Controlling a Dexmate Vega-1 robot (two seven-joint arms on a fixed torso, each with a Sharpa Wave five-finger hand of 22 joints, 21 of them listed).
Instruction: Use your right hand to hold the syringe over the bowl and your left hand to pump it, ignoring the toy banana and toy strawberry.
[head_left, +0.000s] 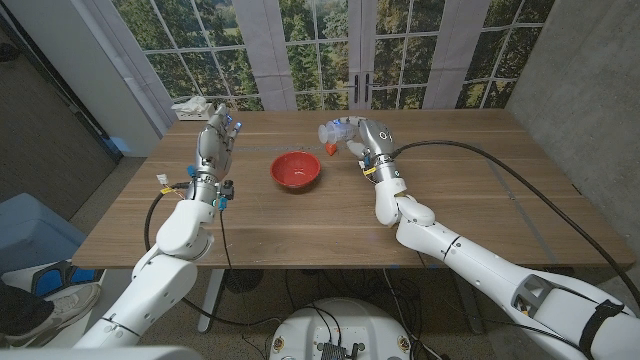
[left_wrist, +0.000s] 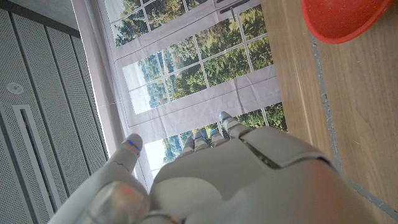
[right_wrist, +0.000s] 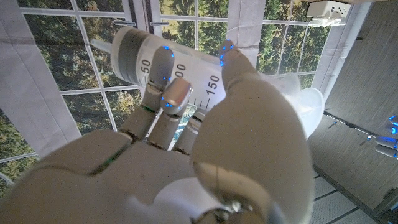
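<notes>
On my right wrist view I read black scale numbers printed on the clear barrel of the syringe (right_wrist: 186, 68): 50, then a number partly covered by a finger of my right hand (right_wrist: 186, 155) that ends in 00, then 150, with short tick marks beside them. I can make out no other writing, label or brand on anything else in my views.
</notes>
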